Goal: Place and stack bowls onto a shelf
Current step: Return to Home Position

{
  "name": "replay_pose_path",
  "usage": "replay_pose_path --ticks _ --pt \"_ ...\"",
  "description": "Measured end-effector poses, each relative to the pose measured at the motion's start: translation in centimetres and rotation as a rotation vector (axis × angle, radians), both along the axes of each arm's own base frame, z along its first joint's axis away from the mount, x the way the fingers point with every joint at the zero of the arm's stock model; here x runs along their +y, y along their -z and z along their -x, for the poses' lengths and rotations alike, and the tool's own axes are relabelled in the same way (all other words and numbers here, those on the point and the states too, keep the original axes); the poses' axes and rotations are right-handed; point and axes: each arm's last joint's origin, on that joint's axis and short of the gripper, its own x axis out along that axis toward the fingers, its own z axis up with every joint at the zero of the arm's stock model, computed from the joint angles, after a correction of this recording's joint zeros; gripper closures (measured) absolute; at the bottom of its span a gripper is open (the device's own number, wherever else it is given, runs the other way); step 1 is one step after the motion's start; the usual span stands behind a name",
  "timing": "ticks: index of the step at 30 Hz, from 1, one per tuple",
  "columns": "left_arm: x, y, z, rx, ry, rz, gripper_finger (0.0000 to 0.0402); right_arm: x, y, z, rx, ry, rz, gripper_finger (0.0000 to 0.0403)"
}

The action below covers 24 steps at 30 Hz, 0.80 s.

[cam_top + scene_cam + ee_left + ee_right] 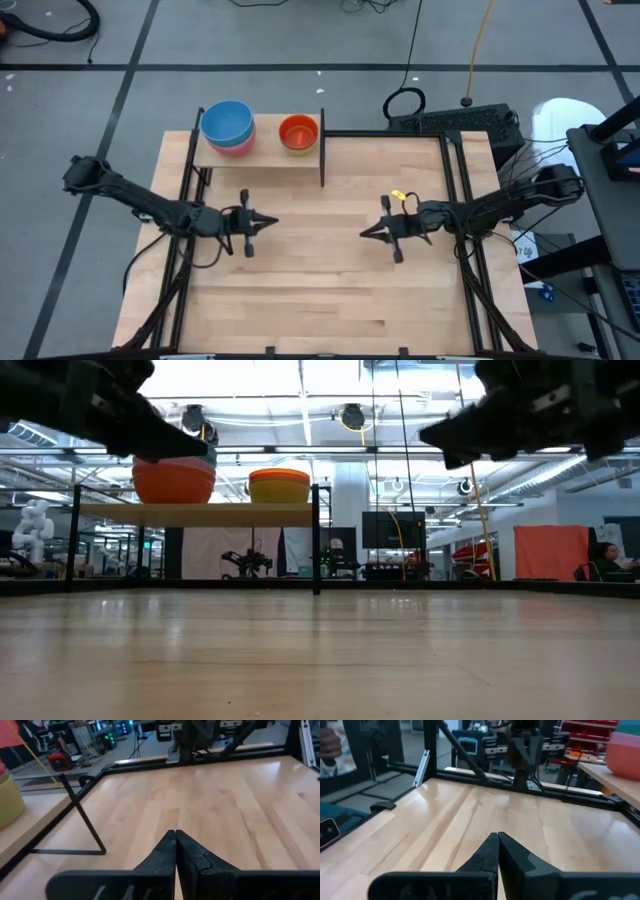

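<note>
The shelf (265,153) stands at the table's far left and carries two stacks of bowls. A blue bowl (226,121) sits nested in a pink one (236,149). Beside them an orange bowl (298,131) sits in a yellow one (279,491). The low view shows both stacks resting on the shelf board (195,513). My left gripper (270,222) hovers shut over the table's middle left, pointing right. My right gripper (365,232) hovers shut facing it, pointing left. Each wrist view shows its own fingers closed tip to tip, the left (175,837) and the right (498,840), with nothing between them.
Bare wooden tabletop (320,290) lies under and between the grippers. A thin black shelf post (82,815) stands near my left gripper. A black frame (385,133) runs along the table's far and side edges. Cables and a keyboard (455,120) lie beyond the far right corner.
</note>
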Motion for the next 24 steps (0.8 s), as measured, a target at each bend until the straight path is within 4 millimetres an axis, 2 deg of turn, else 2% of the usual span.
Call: replay_pose_path --ticks 6,13,20,24 --pt "0.4 1.1 2.2 -0.052 0.047 0.023 0.0398 -0.3 1.4 2.0 -0.028 0.006 -0.05 0.0403" --pt "0.7 3.2 4.2 -0.187 0.162 0.016 0.0399 -0.5 2.1 3.1 -0.029 0.007 -0.053 0.0403" --pt "1.0 3.2 4.4 -0.212 0.156 -0.019 0.0399 -0.7 3.0 4.7 -0.079 -0.004 -0.055 0.0403" --pt "1.5 3.3 4.3 -0.204 0.129 -0.018 0.0397 -0.7 1.8 5.2 -0.23 -0.027 -0.077 0.0403"
